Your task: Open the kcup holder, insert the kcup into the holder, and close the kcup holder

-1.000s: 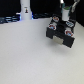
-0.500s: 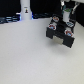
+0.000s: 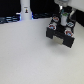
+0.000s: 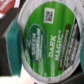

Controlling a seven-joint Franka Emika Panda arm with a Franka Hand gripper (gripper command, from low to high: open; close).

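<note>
Exterior view: the kcup holder [image 3: 61, 33] sits on the white table [image 3: 30, 57] toward the exterior view's right, red-and-white pods [image 3: 55, 25] on it, the gripper [image 3: 63, 14] above; grip state, shut on a kcup. Wrist view: the kcup [image 4: 46, 39] fills the frame, its green lid reading "Green Mountain" and "Dark Magic".

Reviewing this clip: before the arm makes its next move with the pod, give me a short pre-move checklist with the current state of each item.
1. Small white pod with green lid near the wrist camera: ok, it fills the wrist view.
2. Gripper shut on the pod: ok, the fingers hold it in the wrist view.
3. Black box-shaped pod holder in view: ok, at the exterior view's right.
4. Holder tray pulled out: cannot tell, too blurred.
5. Free slot for the pod: cannot tell.
6. Gripper above holder: ok, roughly over it.
</note>
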